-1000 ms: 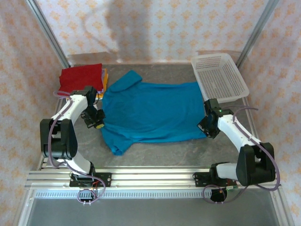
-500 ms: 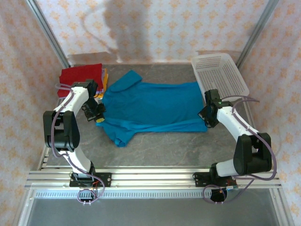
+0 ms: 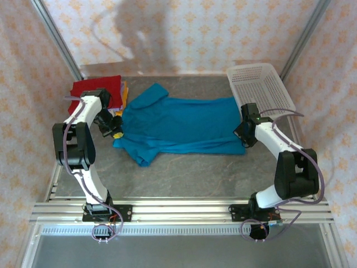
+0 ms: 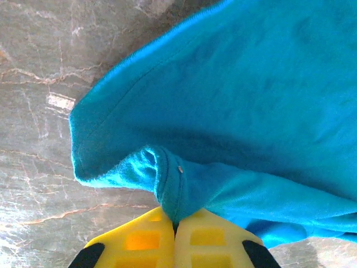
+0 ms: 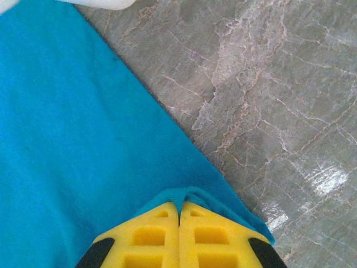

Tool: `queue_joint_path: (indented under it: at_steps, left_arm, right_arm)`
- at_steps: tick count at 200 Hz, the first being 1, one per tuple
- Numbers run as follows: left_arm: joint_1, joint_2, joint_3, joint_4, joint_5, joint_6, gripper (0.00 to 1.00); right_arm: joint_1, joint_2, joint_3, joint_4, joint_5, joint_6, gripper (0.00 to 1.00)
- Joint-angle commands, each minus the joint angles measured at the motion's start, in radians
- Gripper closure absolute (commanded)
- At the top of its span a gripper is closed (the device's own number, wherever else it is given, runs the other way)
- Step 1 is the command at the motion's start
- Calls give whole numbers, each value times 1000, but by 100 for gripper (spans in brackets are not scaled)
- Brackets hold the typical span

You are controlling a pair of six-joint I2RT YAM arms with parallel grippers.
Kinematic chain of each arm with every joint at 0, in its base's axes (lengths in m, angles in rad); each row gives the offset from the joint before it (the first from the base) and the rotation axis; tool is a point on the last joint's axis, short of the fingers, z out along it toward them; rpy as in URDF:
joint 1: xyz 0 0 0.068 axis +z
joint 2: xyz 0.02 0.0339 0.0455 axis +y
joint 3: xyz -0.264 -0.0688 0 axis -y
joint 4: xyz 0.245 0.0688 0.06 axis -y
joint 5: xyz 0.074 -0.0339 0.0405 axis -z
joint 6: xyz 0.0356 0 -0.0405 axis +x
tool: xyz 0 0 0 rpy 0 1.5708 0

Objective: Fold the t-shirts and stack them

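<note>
The left gripper [image 4: 175, 222] is pinching a bunched fold at the left edge of the teal t-shirt [image 3: 178, 123]; the right gripper [image 5: 179, 209] is clamping its right corner. The shirt is lying spread between them, mid-table, the folded red t-shirt [image 3: 96, 90] sitting beyond, far left.

A grey, marble-veined tabletop [image 3: 184, 173] lay between pale walls [image 3: 184, 33] printed with small orange motifs. Aluminium posts [image 3: 56, 39] rose at the far corners, and a ribbed metal rail [image 3: 178, 211] ran along the near edge. A soft shadow [image 3: 131, 28] fell on the back wall, and bright glare [image 5: 326, 181] marked the stone
</note>
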Motion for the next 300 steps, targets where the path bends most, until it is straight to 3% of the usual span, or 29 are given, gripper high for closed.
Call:
queue_joint_path:
  at_steps: [1, 15, 32, 77, 137, 163, 207, 236, 300]
  left_arm:
    - [19, 9, 27, -31, 26, 24, 90]
    - [19, -6, 27, -21, 30, 19, 65]
    - [19, -27, 23, -19, 28, 20, 55]
    - [-5, -125, -107, 59, 19, 4, 50]
    - [-90, -149, -270, 222, 23, -60, 49]
    - [-107, -106, -289, 252, 7, -55, 52]
    - [-108, -67, -286, 275, -6, -43, 83]
    - [-107, -106, -267, 315, 54, -33, 100]
    - [-94, -85, -100, 374, 195, -168, 100]
  right_arm:
    - [-6, -7, 41, -12, 14, -50, 86]
    - [-6, -28, 47, -35, -7, -67, 76]
    - [-6, -67, 47, -70, -25, -83, 70]
    - [0, -173, 9, -125, -71, -94, 65]
    - [70, -164, -32, -131, -148, -82, 65]
    - [74, -190, -76, -106, -152, -69, 65]
    - [73, -149, -94, -61, -217, -71, 65]
    - [85, -118, -99, -38, -231, -68, 65]
    - [113, -57, -116, 35, -275, -50, 65]
